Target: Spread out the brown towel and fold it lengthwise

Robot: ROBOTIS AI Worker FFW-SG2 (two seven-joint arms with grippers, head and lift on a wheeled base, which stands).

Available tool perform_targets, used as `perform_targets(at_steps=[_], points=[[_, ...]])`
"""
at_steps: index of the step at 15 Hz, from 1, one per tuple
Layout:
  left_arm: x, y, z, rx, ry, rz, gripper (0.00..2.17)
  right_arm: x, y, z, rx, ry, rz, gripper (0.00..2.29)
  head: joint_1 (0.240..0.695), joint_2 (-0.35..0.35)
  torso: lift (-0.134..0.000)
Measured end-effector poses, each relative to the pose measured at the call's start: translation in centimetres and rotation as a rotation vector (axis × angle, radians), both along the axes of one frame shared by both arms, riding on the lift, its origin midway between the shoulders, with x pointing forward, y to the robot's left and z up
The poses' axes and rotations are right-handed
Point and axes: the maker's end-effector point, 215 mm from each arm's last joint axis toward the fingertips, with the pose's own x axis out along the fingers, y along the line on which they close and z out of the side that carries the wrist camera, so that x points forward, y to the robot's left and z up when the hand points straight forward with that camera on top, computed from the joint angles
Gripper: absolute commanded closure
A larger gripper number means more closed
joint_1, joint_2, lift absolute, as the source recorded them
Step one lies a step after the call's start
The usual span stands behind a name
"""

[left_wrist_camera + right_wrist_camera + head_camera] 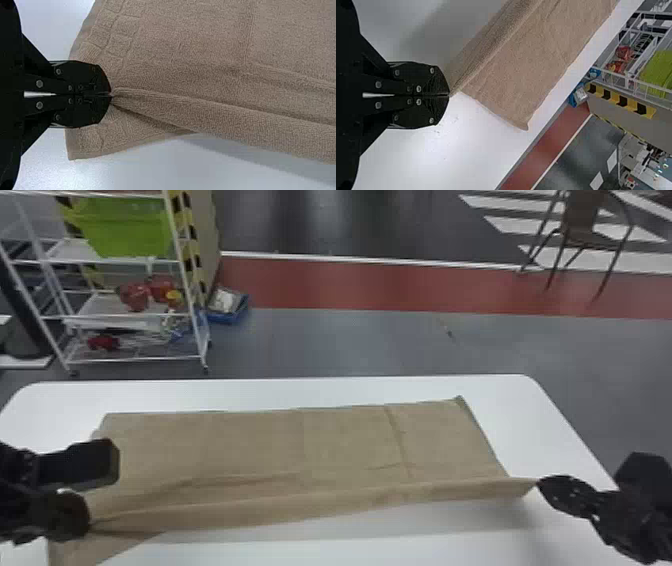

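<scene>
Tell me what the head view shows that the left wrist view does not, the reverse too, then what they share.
Head view: the right gripper holding a raised corner of the brown towel, plus a green bin and a chair behind.
Left wrist view: the towel's squared woven border close up, and the left gripper clearly pinching a ridge of cloth.
Both: towel, left gripper, white table.

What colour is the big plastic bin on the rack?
Bright green; it shows best in the head view.
</scene>
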Motion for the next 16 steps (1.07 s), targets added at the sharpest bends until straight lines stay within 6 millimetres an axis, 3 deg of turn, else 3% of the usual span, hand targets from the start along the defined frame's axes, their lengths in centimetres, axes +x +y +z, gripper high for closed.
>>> perform_targets(at_steps=[1, 2, 7, 13, 16], points=[[0.1, 0.0, 0.2, 0.003, -0.005, -0.002, 0.16, -0.1, 0.2, -0.2, -0.006, 0.004, 0.007, 1.39, 0.695, -0.08, -0.122], [0.2, 0.0, 0.7, 0.004, -0.017, -0.003, 0.03, -0.1, 0.3, -0.3, -0.01, 0.005, 0.009, 1.39, 0.695, -0.079, -0.122], [-0.6, 1.5, 3.8, 0.011, -0.091, 0.02, 0.03, 0.4, -0.2, 0.6, -0.013, -0.012, 0.003, 1.39, 0.695, -0.068, -0.122], [-5.0, 2.4, 3.4, -0.014, -0.073, 0.055, 0.08, 1.0, -0.4, 1.0, -0.007, -0.024, 0.003, 1.39, 0.695, -0.056, -0.122], [-7.5, 1.7, 2.1, -0.056, -0.037, 0.065, 0.14, 1.3, -0.5, 0.7, -0.001, -0.021, -0.003, 1.39, 0.695, -0.072, -0.122]])
